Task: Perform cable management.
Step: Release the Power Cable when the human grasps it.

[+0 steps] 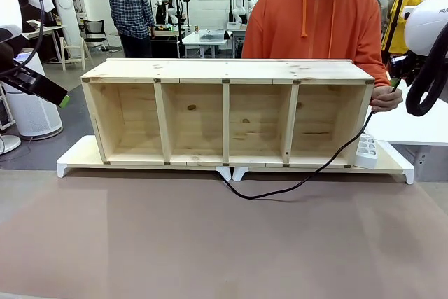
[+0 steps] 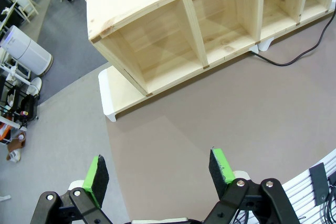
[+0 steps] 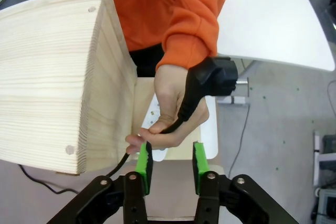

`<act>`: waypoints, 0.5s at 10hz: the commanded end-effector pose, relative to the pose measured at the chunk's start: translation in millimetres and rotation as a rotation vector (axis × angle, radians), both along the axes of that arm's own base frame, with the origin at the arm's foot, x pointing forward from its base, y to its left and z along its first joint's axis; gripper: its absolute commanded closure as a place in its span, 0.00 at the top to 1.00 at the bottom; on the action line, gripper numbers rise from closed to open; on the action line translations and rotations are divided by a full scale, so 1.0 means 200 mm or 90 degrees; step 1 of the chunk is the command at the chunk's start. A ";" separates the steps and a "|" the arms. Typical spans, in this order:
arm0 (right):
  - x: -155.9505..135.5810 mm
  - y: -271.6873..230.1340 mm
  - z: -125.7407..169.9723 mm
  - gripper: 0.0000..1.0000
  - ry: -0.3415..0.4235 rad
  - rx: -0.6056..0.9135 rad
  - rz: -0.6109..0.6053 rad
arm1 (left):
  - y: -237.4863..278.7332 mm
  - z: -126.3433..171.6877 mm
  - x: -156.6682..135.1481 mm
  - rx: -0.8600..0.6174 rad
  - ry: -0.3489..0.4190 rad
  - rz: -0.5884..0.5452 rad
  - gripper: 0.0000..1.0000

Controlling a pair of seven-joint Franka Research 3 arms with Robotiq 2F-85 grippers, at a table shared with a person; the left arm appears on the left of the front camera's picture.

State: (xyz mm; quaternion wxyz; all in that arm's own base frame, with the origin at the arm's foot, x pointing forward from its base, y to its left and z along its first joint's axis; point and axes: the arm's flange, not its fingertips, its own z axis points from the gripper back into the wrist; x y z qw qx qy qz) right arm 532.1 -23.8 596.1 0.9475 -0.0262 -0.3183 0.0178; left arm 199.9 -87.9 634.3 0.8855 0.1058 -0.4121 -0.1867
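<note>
The person's hand [image 3: 170, 106] covered part of the cable [image 1: 308, 174] below the plug [image 3: 212, 77]. The person's hand hid most of the power strip [image 3: 153, 109] from the right wrist camera.

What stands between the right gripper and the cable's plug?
The person's hand. It is wrapped around the cable just below the plug, directly above the open right gripper, whose fingertips sit just under the hand's fingers. Nothing else intervenes.
</note>
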 end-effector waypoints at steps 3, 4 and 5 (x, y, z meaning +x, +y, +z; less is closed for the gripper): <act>0.01 -0.01 0.01 1.00 0.001 -0.011 0.014 | -0.01 0.00 0.00 -0.004 -0.002 0.002 1.00; 0.00 0.00 -0.01 1.00 0.005 0.000 0.000 | -0.01 0.00 0.00 -0.004 -0.002 0.002 1.00; 0.00 0.00 -0.01 1.00 0.005 0.000 0.000 | -0.01 0.00 0.00 -0.004 -0.002 0.002 1.00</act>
